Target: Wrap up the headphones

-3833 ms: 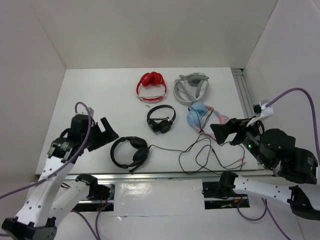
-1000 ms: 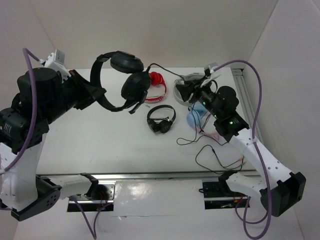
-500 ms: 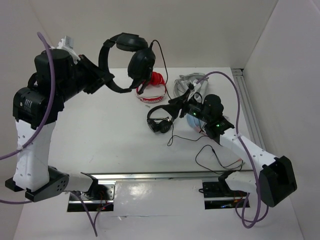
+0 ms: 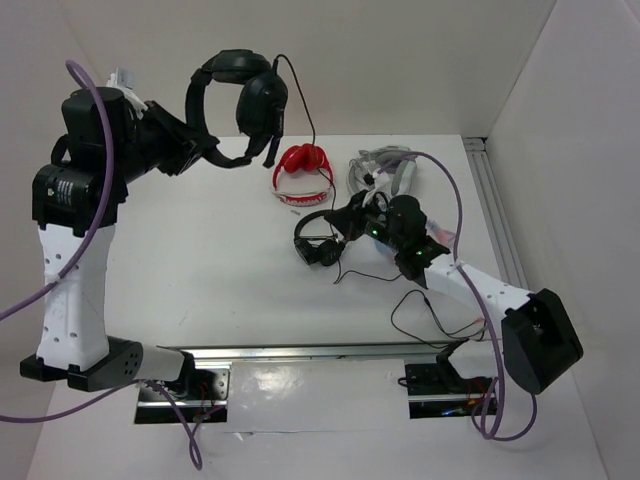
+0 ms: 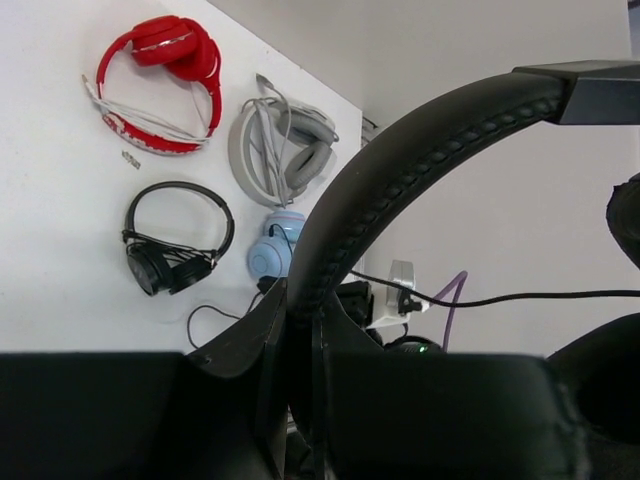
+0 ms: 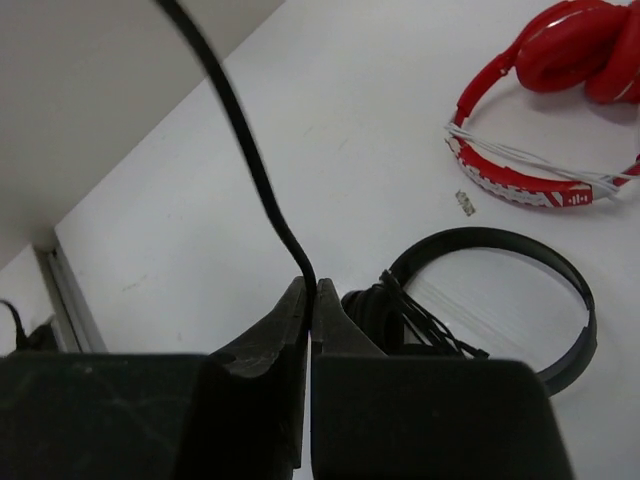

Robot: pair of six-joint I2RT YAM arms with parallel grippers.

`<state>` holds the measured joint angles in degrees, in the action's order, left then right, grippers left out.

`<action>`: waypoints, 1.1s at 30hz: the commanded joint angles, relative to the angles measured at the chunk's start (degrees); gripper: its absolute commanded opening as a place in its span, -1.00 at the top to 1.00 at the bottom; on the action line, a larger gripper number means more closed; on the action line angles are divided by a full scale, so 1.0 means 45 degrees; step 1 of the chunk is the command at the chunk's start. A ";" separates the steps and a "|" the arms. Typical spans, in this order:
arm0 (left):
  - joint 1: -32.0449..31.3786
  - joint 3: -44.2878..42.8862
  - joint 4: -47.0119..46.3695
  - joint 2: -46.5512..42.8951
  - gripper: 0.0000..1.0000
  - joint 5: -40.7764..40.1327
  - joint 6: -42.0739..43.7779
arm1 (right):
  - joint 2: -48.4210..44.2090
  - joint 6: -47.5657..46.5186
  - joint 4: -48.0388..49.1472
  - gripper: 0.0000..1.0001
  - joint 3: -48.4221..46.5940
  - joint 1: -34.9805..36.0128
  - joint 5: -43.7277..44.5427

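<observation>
The headphones [image 4: 240, 90], large and black with thick cups, hang high above the table's back left. My left gripper [image 4: 196, 152] is shut on their padded headband [image 5: 400, 170]. Their thin black cable [image 4: 313, 130] runs down from the cups to my right gripper [image 4: 345, 217], which is shut on the cable [image 6: 250, 150] well above the table's middle. The cable's loose end [image 4: 420, 310] lies in loops on the table at the front right.
On the table lie a smaller black on-ear pair [image 4: 322, 238], a red pair [image 4: 303, 172], a grey pair [image 4: 385, 175] and a light blue pair [image 4: 392, 232]. White walls close the back and both sides. A metal rail [image 4: 490, 200] runs along the right edge.
My right gripper has closed on the cable and shifted slightly left. The left arm has lifted the headphones high and toward the back.
</observation>
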<state>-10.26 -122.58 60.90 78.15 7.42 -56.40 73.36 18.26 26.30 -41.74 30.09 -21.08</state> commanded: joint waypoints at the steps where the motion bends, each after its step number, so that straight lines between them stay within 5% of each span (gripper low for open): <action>1: 0.0288 0.1043 -0.1910 -0.0160 1.00 0.0792 -0.0863 | 0.0201 0.0122 -0.1036 1.00 -0.1367 0.1510 0.3836; 7: 0.0405 0.3662 -0.3181 -0.0685 1.00 -0.0551 -0.1879 | 0.1410 0.0142 -0.4552 1.00 -0.3789 0.3194 0.8172; 10: 0.0405 0.4561 -0.3552 -0.0998 1.00 -0.1702 -0.2309 | 0.1997 -0.0306 -0.5686 1.00 -0.4746 0.4345 0.8649; 21: 0.0405 0.6751 -0.4488 -0.0863 1.00 -0.4969 -0.1431 | 0.1920 -0.1889 -0.6900 1.00 -0.5686 0.5521 0.3166; 26: 0.0405 0.7339 -0.4376 -0.0628 1.00 -0.5593 -0.0865 | 0.1278 -0.2027 -0.6900 1.00 -0.5686 0.5756 0.3298; 33: -0.0141 0.7573 -0.3730 0.0230 1.00 -0.7040 -0.0943 | 0.1663 -0.2027 -0.7174 1.00 -0.6914 0.5756 0.0332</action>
<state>-9.74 -88.20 46.30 78.17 -20.49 -60.18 81.56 10.09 -5.89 -68.31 55.51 -12.08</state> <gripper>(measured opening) 0.205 0.021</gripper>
